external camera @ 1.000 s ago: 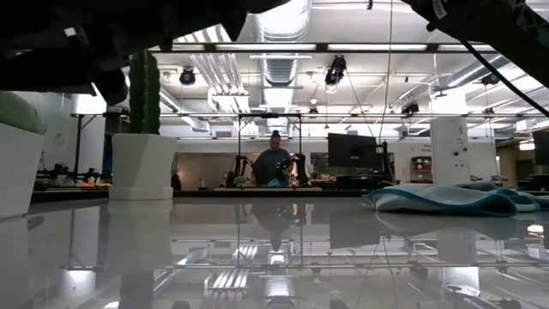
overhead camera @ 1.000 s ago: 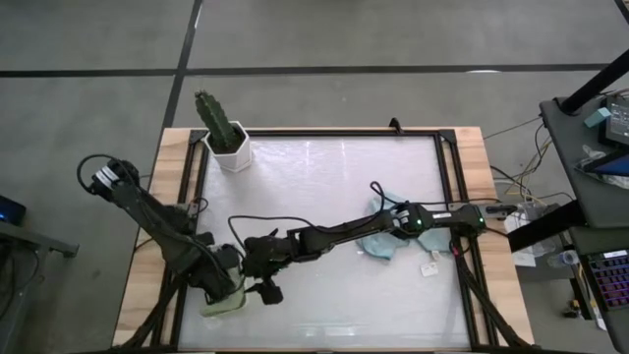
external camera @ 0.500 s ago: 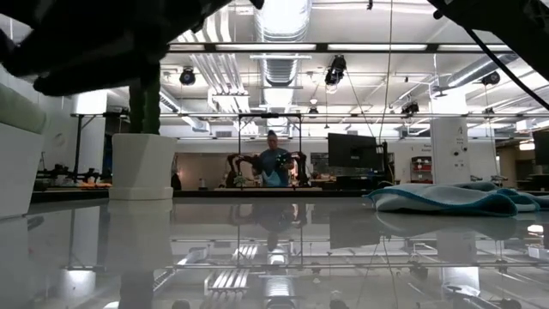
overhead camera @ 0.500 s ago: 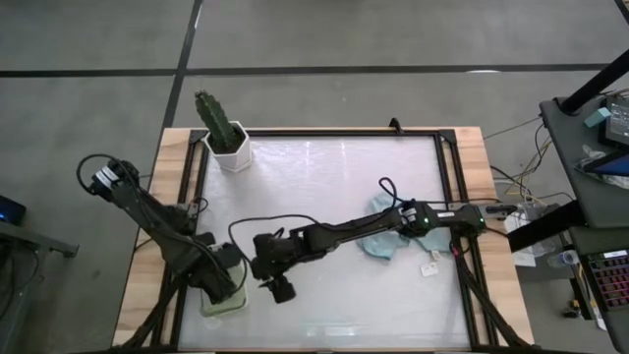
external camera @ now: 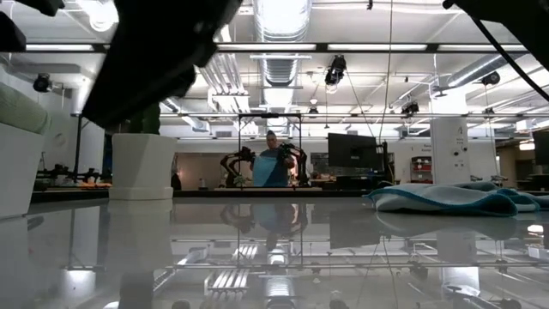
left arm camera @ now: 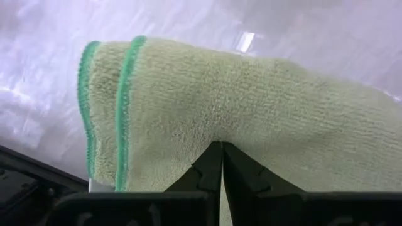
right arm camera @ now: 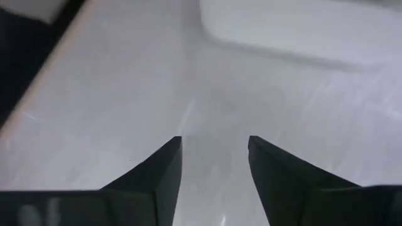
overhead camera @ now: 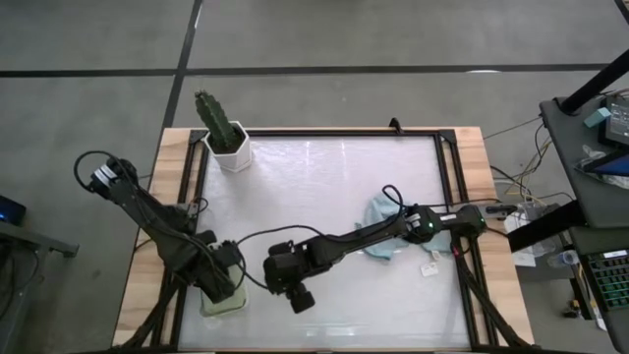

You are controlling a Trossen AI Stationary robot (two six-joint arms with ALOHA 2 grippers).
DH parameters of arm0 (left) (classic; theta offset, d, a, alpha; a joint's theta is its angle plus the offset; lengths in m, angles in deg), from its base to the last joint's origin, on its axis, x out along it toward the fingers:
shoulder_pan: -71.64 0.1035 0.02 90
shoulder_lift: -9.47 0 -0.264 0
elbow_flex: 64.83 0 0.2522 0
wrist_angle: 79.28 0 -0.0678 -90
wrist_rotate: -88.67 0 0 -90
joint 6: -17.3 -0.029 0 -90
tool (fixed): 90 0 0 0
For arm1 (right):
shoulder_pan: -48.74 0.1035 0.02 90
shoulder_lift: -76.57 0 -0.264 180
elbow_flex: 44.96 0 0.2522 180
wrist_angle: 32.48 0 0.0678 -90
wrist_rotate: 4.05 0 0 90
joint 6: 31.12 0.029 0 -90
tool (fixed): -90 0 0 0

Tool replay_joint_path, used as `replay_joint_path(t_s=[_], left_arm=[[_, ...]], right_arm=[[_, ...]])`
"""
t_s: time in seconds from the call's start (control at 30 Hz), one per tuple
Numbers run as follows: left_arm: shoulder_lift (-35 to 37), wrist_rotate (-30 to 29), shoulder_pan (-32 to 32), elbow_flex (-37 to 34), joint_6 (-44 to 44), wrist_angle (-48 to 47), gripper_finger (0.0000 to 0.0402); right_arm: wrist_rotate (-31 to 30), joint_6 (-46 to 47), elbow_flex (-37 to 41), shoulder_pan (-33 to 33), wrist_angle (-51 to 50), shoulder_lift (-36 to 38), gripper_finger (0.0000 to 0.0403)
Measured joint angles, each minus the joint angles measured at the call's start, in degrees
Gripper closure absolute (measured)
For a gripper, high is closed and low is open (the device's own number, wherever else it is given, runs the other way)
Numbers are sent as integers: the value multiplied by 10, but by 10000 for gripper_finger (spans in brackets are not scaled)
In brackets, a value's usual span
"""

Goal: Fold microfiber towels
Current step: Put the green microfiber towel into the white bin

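Observation:
The sage green towel [overhead camera: 226,304] lies folded at the table's near left, on a white tray [external camera: 15,176], and fills the left wrist view [left arm camera: 251,119]. My left gripper [overhead camera: 222,286] is shut on it. My right gripper [overhead camera: 300,298] hangs open and empty over bare table just right of the towel, its fingers apart in the right wrist view [right arm camera: 213,163]. A heap of pale blue and teal towels [overhead camera: 383,238] lies at the table's right and shows in the low view [external camera: 446,199]. My left gripper is shut on the sage green towel's top layers [left arm camera: 220,135], well in from its green-stitched edges [left arm camera: 125,107]. The fingertips [left arm camera: 213,157] sink into the pile and a crease runs out from them. The towel lies flat, folded in several layers, on the tray.
A cactus in a white pot [overhead camera: 226,136] stands at the far left corner. The right arm [overhead camera: 373,231] stretches across the table's middle over the towel heap. A dark frame [overhead camera: 447,167] borders the table. A person [external camera: 273,167] works in the room behind.
My right gripper has moved away from the sage green towel toward the table's right edge and a little toward the near edge. The towel has stayed where it was.

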Motion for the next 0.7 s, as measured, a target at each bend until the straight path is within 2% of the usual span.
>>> replay_joint_path(t_s=[0.13,0.3,0.43,0.57,0.7], left_arm=[[6,-6,-1,12,16,-22,401],[8,-21,-12,39,2,-28,401],[6,-26,-37,66,-33,8,401],[2,-27,-60,75,-31,45,401],[-9,-27,-81,67,-11,85,401]], right_arm=[[-6,14,13,13,-22,0,243],[-14,31,70,29,-22,6,258],[-57,48,135,35,-9,29,270],[-85,61,232,37,54,85,278],[-105,66,357,37,174,171,280]])
